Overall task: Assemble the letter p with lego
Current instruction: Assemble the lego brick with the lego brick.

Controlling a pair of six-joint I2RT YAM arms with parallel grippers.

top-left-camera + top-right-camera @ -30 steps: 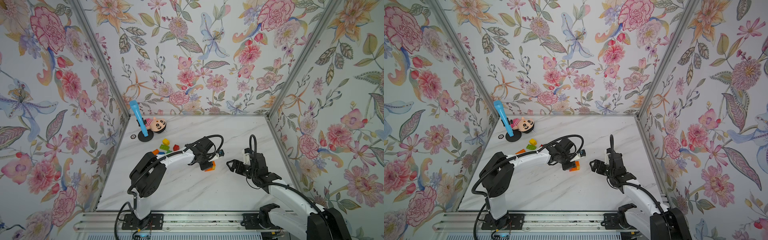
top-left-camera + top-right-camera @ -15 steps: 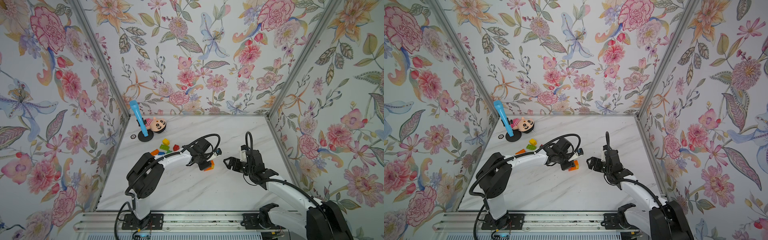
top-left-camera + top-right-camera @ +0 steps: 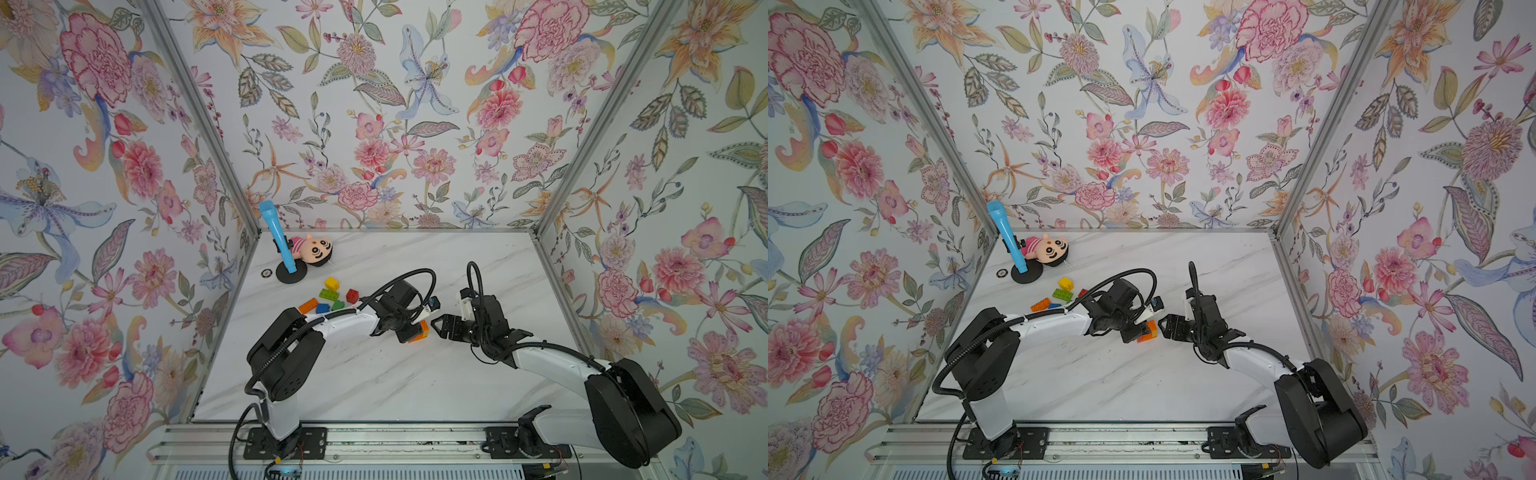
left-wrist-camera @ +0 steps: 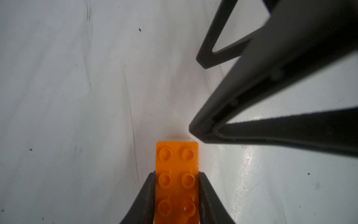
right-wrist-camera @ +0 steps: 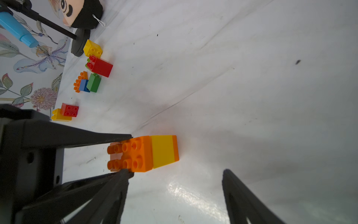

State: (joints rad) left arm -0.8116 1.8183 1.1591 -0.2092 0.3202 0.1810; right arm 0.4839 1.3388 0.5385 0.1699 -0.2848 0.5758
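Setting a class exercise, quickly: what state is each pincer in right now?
Left pincer: closed on the orange lego brick.
Right pincer: open, holding nothing.

Desk layout, single moment.
Brick stack (image 3: 420, 330) is above the desk (image 3: 374, 382) near centre, clamped between the fingers of the left tool (image 4: 176, 175). The right tool (image 3: 437, 328) stands just right of it, one fingertip beside the stack's corner. Loose bricks (image 3: 328, 294) lie behind and left of the stack. Farther back-left is a stand (image 3: 291, 272), with the doll (image 3: 313, 249) just behind its base and a ring (image 3: 266, 273) to its left.
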